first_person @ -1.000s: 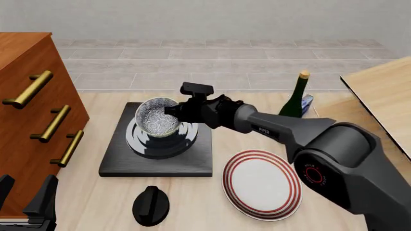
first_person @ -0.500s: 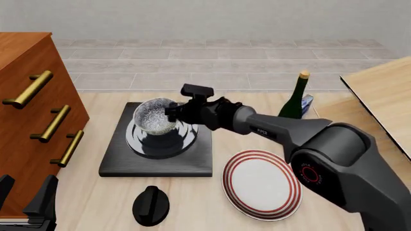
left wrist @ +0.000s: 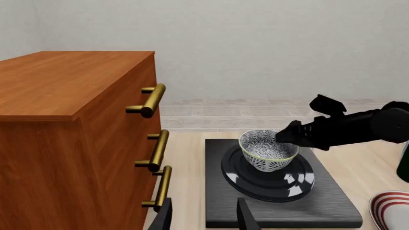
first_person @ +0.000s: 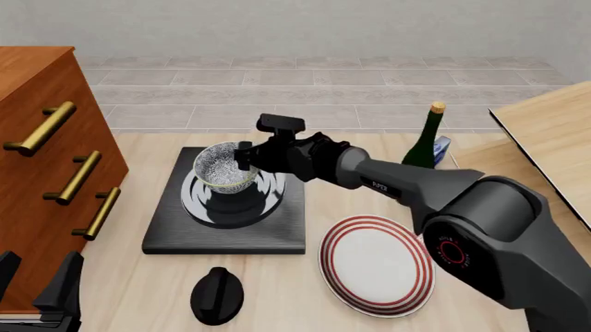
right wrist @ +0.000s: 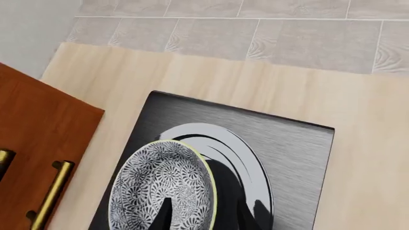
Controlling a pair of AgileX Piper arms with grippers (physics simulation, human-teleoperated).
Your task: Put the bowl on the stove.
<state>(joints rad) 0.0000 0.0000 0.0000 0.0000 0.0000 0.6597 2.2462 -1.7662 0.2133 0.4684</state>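
The right claw point(first_person: 245, 158) is open around the rim of the bowl point(first_person: 224, 166), one finger inside the bowl and one outside, as the right wrist view shows. The bowl point(right wrist: 163, 189) sits at the claw's tip, on the side facing the wooden drawer cabinet point(first_person: 41, 173). In the left wrist view the bowl point(left wrist: 269, 150) is upright over the silver ring burner of the stove point(left wrist: 275, 189), with its base at or just above the burner; contact cannot be confirmed. The stove point(first_person: 224, 207) lies on the desk point(first_person: 305, 290) directly below the right claw.

The left claw point(left wrist: 203, 218) is near the desk's close edge, well apart from the bowl, with its fingers spread and nothing between them.

A red-ringed plate point(first_person: 377, 264) and a black knob point(first_person: 217, 295) lie on the desk behind the right claw, toward the arms' bases.
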